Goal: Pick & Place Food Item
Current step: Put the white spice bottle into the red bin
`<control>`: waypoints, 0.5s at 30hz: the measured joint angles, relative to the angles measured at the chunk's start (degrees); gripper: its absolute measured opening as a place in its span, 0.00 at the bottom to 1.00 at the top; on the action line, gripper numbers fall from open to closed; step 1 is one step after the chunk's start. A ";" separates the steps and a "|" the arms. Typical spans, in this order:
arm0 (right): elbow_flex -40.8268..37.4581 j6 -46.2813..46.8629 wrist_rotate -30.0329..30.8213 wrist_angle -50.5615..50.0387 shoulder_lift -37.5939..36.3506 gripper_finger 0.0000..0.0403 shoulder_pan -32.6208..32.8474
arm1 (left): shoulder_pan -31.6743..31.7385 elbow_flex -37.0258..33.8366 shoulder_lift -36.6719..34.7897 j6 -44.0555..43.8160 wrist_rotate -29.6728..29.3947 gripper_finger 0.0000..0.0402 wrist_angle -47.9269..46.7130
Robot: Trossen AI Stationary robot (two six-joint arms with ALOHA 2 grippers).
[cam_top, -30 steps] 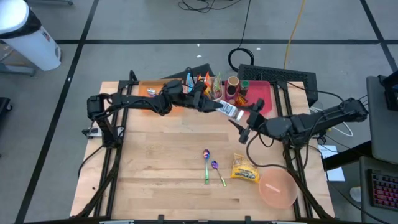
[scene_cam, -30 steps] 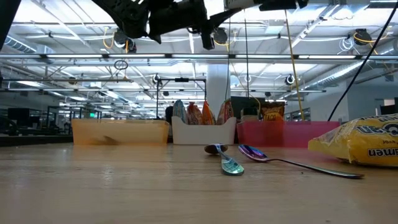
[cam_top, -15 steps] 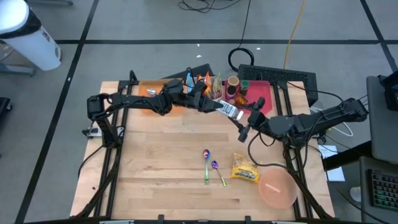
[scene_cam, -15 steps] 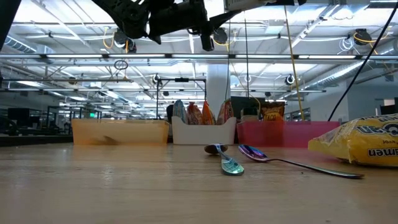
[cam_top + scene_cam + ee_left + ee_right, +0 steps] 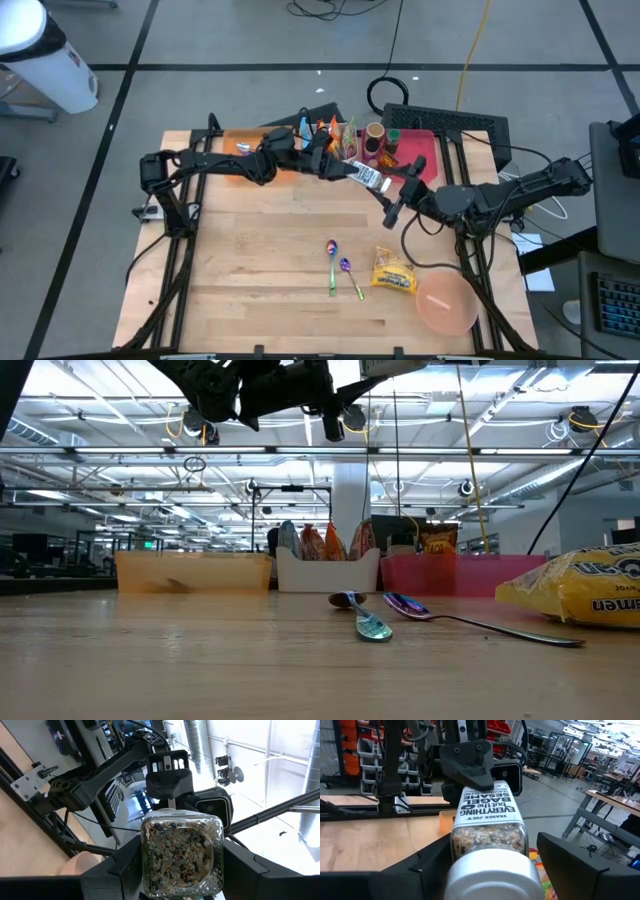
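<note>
A: Where is the seasoning jar [image 5: 369,178] sitting right now?

B: It is hanging in the air above the back of the bench [image 5: 260,260], just in front of the white organizer [image 5: 335,135] and the pink tray [image 5: 425,150]. The left gripper [image 5: 352,172] is grasping it; in the left wrist view its fingers [image 5: 117,870] are pressing on both sides of the glass.

A: And the right gripper [image 5: 393,200]?

B: It is facing the jar's lid end. In the right wrist view its fingers [image 5: 570,865] are standing spread on either side of the white lid [image 5: 492,877], and I cannot tell whether they are touching it.

A: What else is lying on the bench?

B: Two spoons [image 5: 340,270] near the middle, a yellow ramen packet [image 5: 394,272] beside them, and a pink bowl [image 5: 446,305] at the front right corner.
</note>
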 joint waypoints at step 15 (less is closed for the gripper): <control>0.00 -0.78 -0.15 0.13 0.02 0.48 0.02 | 0.00 0.00 0.00 -1.42 -0.17 0.51 -0.13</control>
